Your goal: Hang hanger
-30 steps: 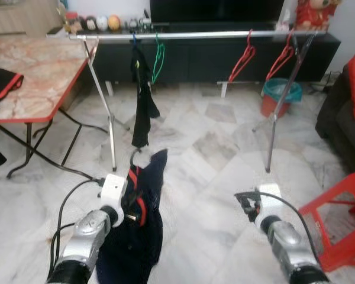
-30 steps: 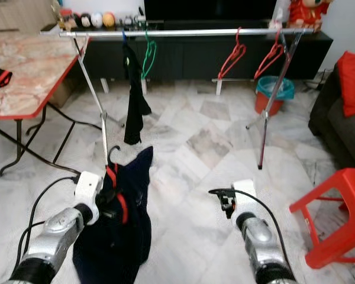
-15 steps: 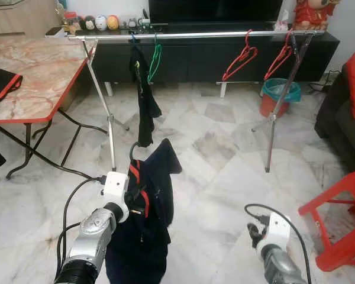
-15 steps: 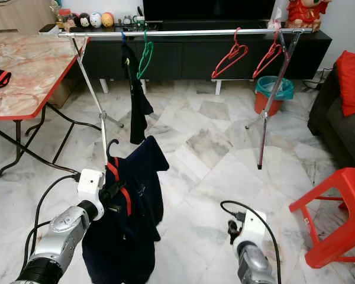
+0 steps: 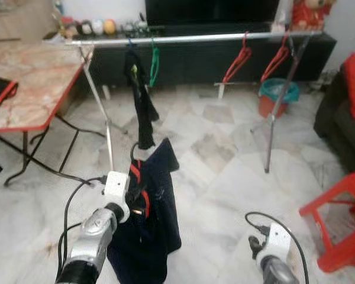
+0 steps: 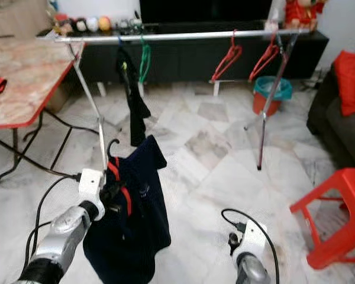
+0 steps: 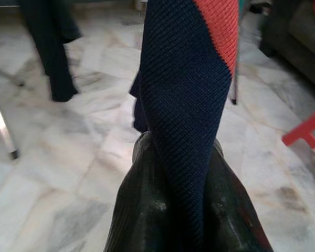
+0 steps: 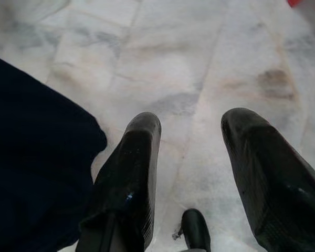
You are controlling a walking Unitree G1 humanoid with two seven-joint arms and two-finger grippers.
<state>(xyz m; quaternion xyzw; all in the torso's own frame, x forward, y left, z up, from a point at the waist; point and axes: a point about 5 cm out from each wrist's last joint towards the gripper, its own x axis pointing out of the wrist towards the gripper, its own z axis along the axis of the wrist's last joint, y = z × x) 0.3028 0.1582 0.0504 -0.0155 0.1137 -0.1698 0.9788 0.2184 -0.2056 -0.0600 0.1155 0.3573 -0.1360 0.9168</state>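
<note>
- The left gripper (image 5: 137, 200) was raised in front of the robot, low and left of centre; its two black fingers (image 7: 147, 210) were pressed together on the fabric of a navy garment (image 5: 151, 225) with red trim, no gap showing between them but the cloth itself.
- The navy garment hung on a hanger (image 5: 134, 163) whose dark hook rose just above the gripper; the hook was free in the air, well short of the rail and not on it; the cloth draped down from the gripper toward the marble floor (image 5: 225, 177).
- The metal rail (image 5: 189, 39) of a clothes rack ran across the far side of the room, in front of a dark TV cabinet (image 5: 195, 59); a black garment (image 5: 143, 100) hung from it near its left end, with a green hanger (image 5: 154, 59) just beside it; two red hangers (image 5: 239, 58) hung toward the right end.
- The right gripper (image 8: 191, 157) was held low at the robot's right, pointing at the floor; its fingers stood well apart with nothing between them.
- A marble-topped table (image 5: 23, 83) with a red edge stood at the left; a red stool (image 5: 340, 219) stood at the right, near a dark sofa (image 5: 346, 118); a teal and red bin (image 5: 273, 97) sat beyond the rack's right legs.
</note>
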